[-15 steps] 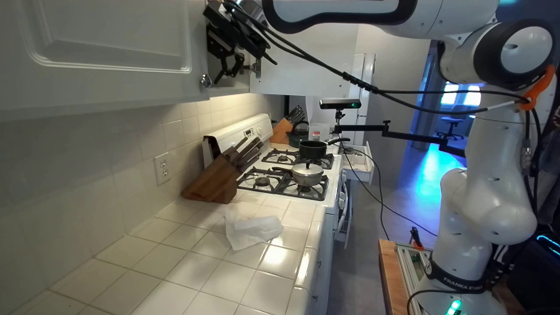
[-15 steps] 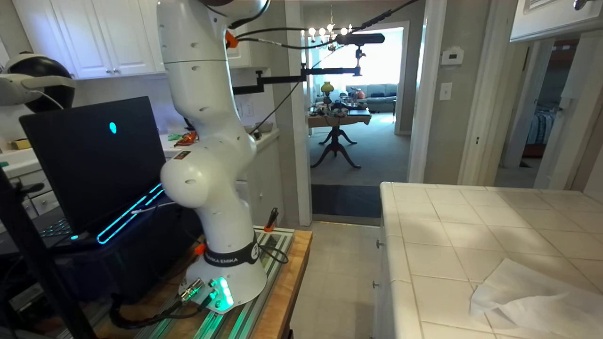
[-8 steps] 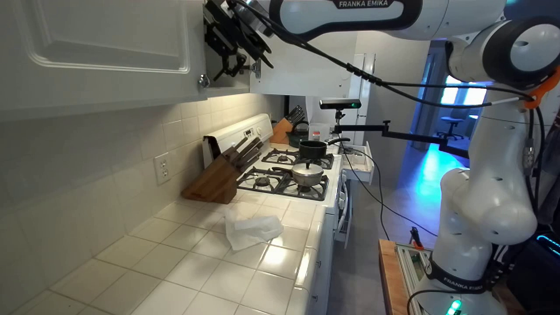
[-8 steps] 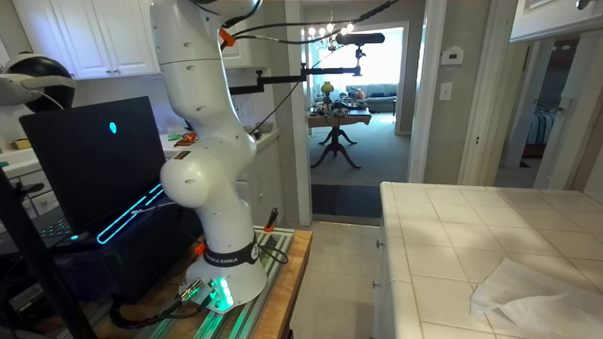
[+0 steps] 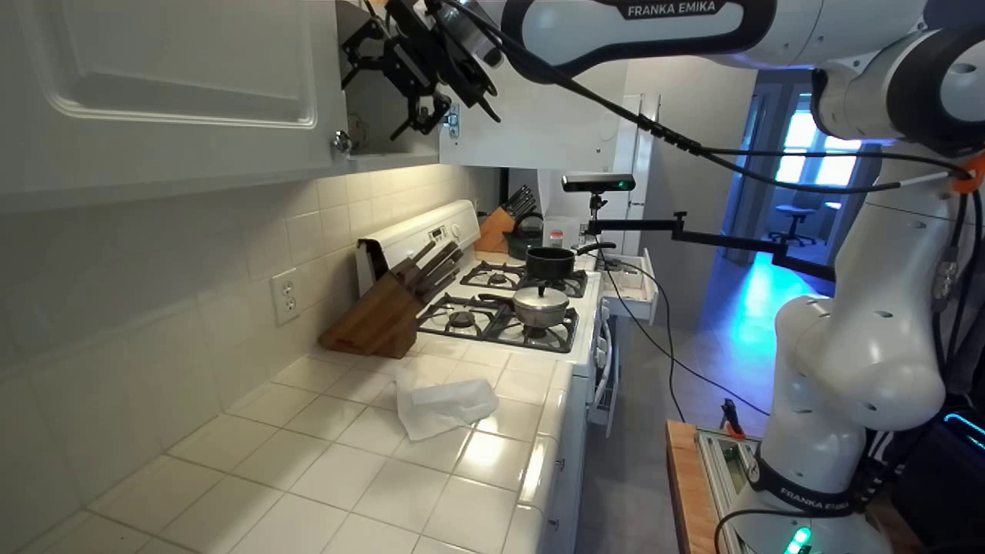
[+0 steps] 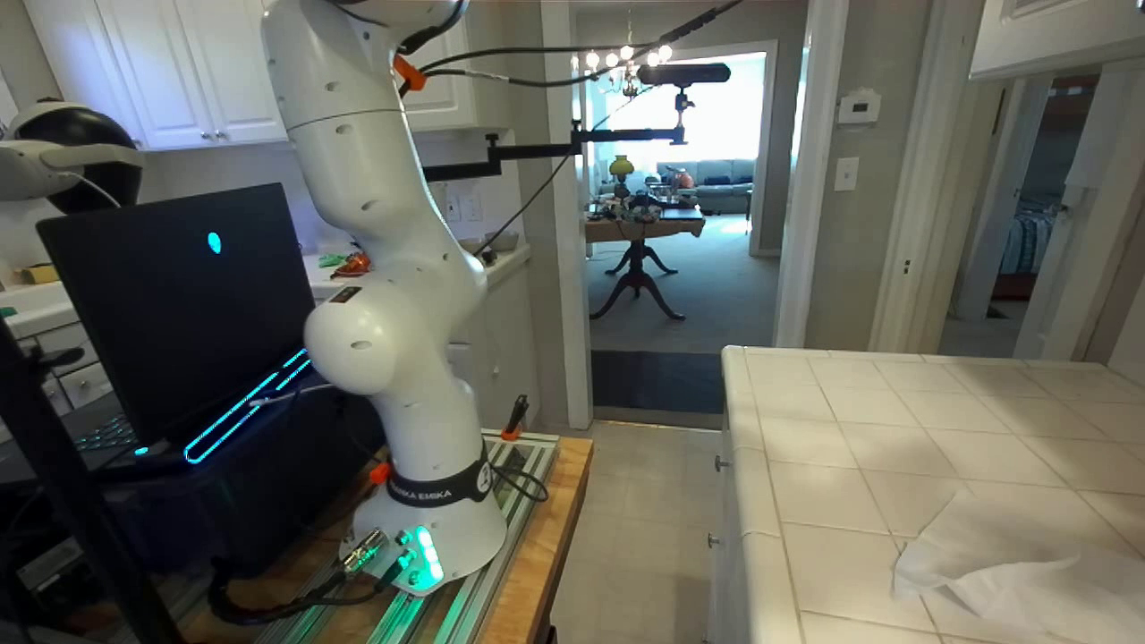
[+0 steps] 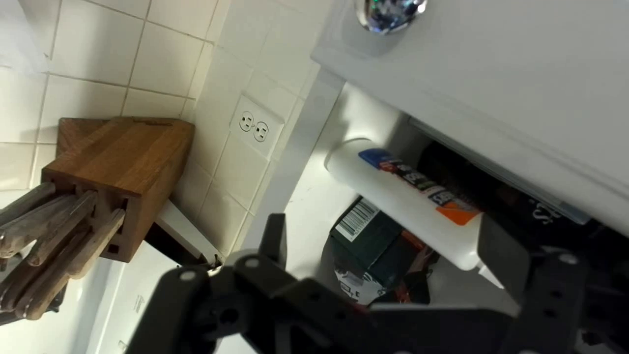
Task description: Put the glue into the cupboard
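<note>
Wrist view: gripper [image 7: 388,243] spread wide, nothing held, partly masking glue [image 7: 404,205] inside cupboard [image 7: 299,147]; best backed straight out, no sideways nudge.

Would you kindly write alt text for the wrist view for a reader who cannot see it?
A white glue bottle labelled in blue and orange stands inside the white cupboard, with the open gripper in the foreground. A barcoded dark box is near it; at left, a wooden knife block stands on the tiled counter.
</note>
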